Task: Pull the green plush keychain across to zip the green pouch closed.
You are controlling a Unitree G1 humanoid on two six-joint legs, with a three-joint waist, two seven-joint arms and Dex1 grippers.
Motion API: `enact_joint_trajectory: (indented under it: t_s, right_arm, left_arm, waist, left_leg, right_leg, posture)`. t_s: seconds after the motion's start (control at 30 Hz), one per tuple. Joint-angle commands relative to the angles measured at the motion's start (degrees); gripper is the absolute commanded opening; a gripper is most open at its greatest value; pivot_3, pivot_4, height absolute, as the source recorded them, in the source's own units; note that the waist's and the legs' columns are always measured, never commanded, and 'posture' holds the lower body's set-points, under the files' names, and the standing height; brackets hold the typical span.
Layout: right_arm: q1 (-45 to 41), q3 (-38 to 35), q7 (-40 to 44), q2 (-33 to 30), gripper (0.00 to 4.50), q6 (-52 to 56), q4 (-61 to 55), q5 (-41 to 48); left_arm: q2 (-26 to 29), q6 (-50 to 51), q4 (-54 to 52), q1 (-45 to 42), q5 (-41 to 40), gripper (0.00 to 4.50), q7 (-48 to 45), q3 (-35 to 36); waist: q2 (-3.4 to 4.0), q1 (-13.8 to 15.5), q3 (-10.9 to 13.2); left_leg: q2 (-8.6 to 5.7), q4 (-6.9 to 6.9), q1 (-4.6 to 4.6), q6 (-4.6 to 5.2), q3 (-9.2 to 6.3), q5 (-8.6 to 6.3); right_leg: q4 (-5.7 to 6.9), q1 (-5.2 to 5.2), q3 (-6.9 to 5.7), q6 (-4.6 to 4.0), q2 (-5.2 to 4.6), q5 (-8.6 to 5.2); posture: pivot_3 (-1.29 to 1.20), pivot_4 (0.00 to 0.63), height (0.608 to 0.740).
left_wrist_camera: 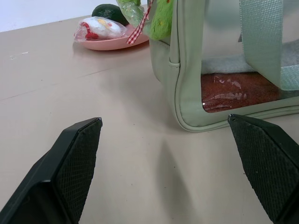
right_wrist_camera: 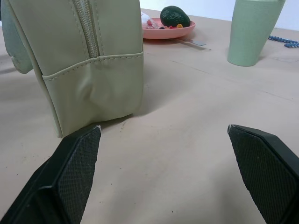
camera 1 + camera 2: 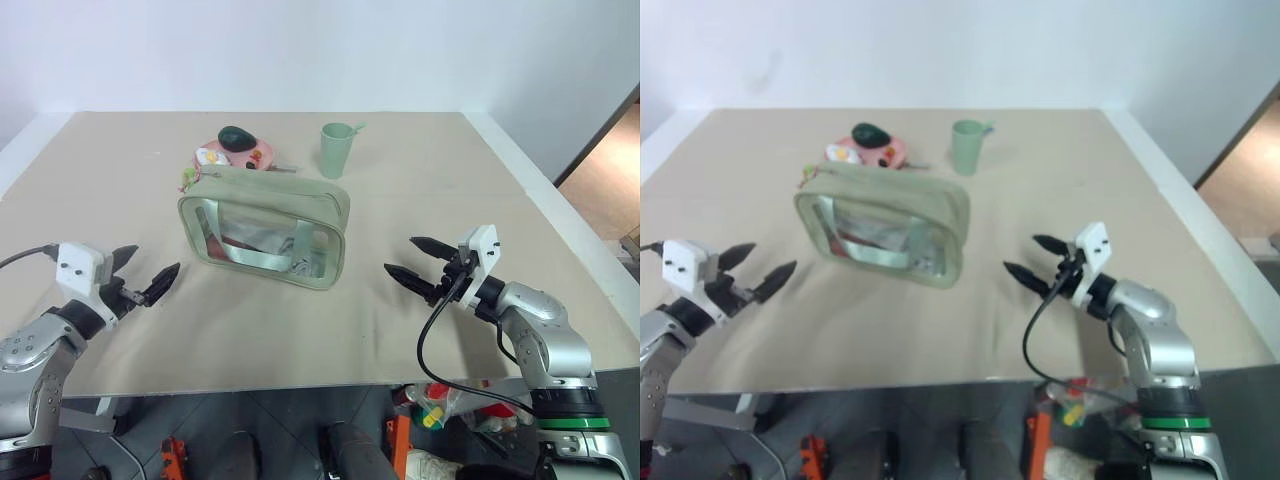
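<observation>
**Both grippers spread wide, pouch standing between them**

The beige worktop [image 3: 420,190] carries everything. The green pouch [image 3: 265,225] stands upright on it, between the two sets of fingers and a little beyond them, touched by neither. Its clear side panel faces the robot, and the green strap handles lie against that panel. In the right wrist view, the zipper [image 2: 88,28] runs down the pouch's end wall, just past the right fingertips.

The left gripper [image 3: 148,272] hovers over the worktop on the pouch's left, its fingers wide apart and holding nothing. The right gripper [image 3: 410,258] hovers on the pouch's right, fingers equally wide and empty, pointing toward the pouch.

Beyond the pouch, far from both sets of fingers, stands a pale green cup [image 3: 337,149]. A pink plate [image 3: 262,153] with a dark green avocado [image 3: 236,137] sits further left.

The green plush keychain [image 1: 161,18] hangs at the pouch's top corner, on the side nearer the left fingers, beyond their tips.
</observation>
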Motion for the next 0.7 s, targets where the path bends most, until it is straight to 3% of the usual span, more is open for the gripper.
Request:
enact_joint_trajectory:
  t_s: [0.03,0.13,0.5,0.7]
  right_arm:
    - [-1.04,-0.94,-0.17,-0.73,4.50,-1.11,-1.08,0.09]
    - [-0.62,-1.05,-1.06,-0.43,4.50,-0.83,-2.32,0.16]
    - [-0.61,-0.77,-2.18,-0.63,4.50,0.19,-3.57,0.54]
    - [-1.55,-1.28,-1.30,-1.85,4.50,1.66,-5.31,1.72]
  left_arm:
    - [0.04,0.06,-1.54,-1.42,-2.62,4.47,-0.68,1.64]
    - [-0.54,0.15,-1.22,-2.35,-5.90,4.47,-2.10,2.79]
    - [0.16,-1.60,-2.56,-0.95,-4.80,4.47,-5.57,0.65]
    - [2.82,0.84,-9.90,-1.53,-8.96,4.47,-11.00,-1.66]
  waist:
    - [0.00,0.00,0.00]
    - [0.00,0.01,0.00]
    - [0.00,-0.01,0.00]
    - [0.00,0.00,0.00]
  left_leg:
    - [0.00,0.00,0.00,0.00,0.00,0.00]
    - [0.00,0.01,0.00,0.00,0.00,0.00]
    - [0.00,0.02,0.00,0.00,0.04,0.00]
    - [0.00,0.02,-0.01,0.00,0.05,0.00]
  right_leg:
    - [0.00,0.00,0.00,0.00,0.00,0.00]
    - [0.01,0.00,-0.01,0.00,0.00,0.00]
    - [0.01,0.00,0.03,0.01,0.00,0.01]
    - [0.01,-0.01,0.03,0.01,0.00,0.01]
  posture:
    - [0.00,0.150,0.740]
    - [0.00,0.150,0.740]
    - [0.00,0.150,0.740]
    - [0.00,0.150,0.740]
